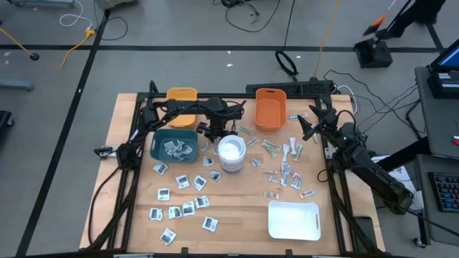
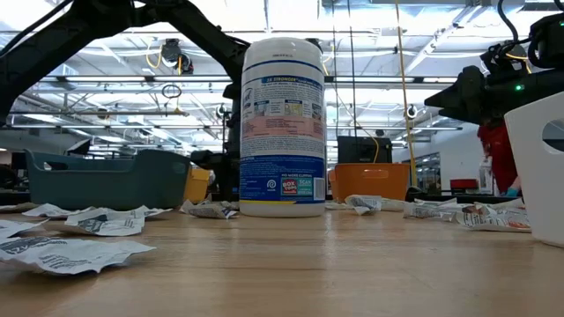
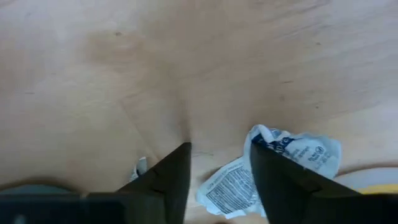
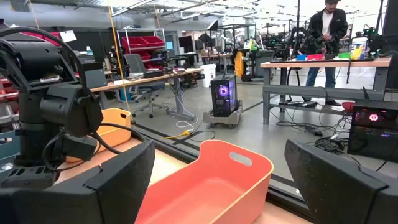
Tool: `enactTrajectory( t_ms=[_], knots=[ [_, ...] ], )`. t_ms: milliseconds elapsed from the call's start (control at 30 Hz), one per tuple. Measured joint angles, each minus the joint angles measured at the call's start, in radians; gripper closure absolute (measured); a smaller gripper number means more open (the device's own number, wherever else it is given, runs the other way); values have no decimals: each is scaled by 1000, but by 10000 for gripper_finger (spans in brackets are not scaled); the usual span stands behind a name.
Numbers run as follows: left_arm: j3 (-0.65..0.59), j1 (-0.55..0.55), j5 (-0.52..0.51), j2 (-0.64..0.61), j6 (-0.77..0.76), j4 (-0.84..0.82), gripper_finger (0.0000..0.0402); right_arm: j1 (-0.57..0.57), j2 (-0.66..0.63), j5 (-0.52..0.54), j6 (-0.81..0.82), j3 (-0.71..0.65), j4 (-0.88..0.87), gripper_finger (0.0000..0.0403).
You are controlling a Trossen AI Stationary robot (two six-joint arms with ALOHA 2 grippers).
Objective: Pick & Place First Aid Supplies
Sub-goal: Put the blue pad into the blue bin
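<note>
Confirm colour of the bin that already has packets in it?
Teal bin, dark blue-green; clearest in the high view.

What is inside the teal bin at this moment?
The teal bin holds several small flat packets, grey and white, seen from above. Anything under them is covered, and the low view shows only the bin's wall.

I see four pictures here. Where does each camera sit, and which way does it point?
High view: above, looking straight down on the wooden table; both arms show.
Low view: at tabletop height, facing the white wipes canister; arms overhead.
Left wrist view: looking down past the left gripper, fingers apart around a crumpled white packet.
Right wrist view: looking across past the open right gripper at the orange plastic bin.
Shared: high and low views both show the canister and orange bin.
</note>
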Motion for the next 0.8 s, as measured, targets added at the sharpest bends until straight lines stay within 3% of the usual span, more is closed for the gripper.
enactTrajectory(
  t_ms=[500,800],
  knots=[
    [-2,27,-7,2,106,0,389,0,0,0,0,0,0,46],
    [-2,36,-6,2,162,4,399,0,0,0,0,0,0,46]
  ],
)
